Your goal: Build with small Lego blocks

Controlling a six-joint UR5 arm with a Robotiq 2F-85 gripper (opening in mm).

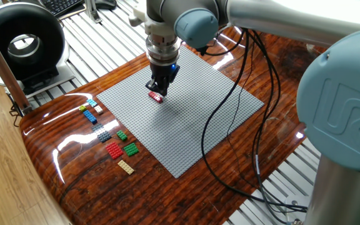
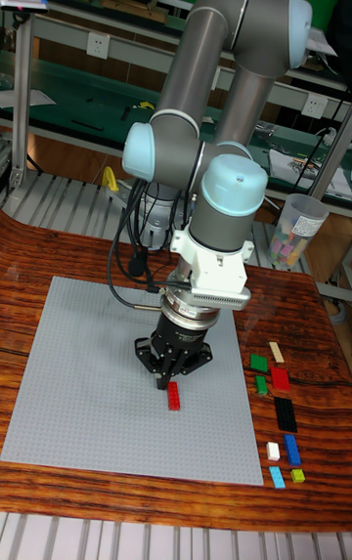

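Note:
A small red Lego block (image 1: pixel 155 96) lies on the large grey studded baseplate (image 1: pixel 186 131), left of its middle; it shows too as the red block (image 2: pixel 174 396) on the baseplate (image 2: pixel 88 384). My gripper (image 1: pixel 157 89) stands straight above it, its fingers drawn together to a point, tips at the block's far end and nothing between them; in the tall view the gripper (image 2: pixel 167 381) sits just over the block. Several loose small blocks lie beside the plate: blue (image 1: pixel 90 116), red (image 1: pixel 114 150), green (image 1: pixel 130 149), tan (image 1: pixel 125 166).
The arm's black cables (image 1: pixel 230 119) hang across the right half of the baseplate. A black ring-shaped device (image 1: pixel 20 40) stands off the table at far left. A clear cup of coloured bits (image 2: pixel 293 228) sits behind the table's right side.

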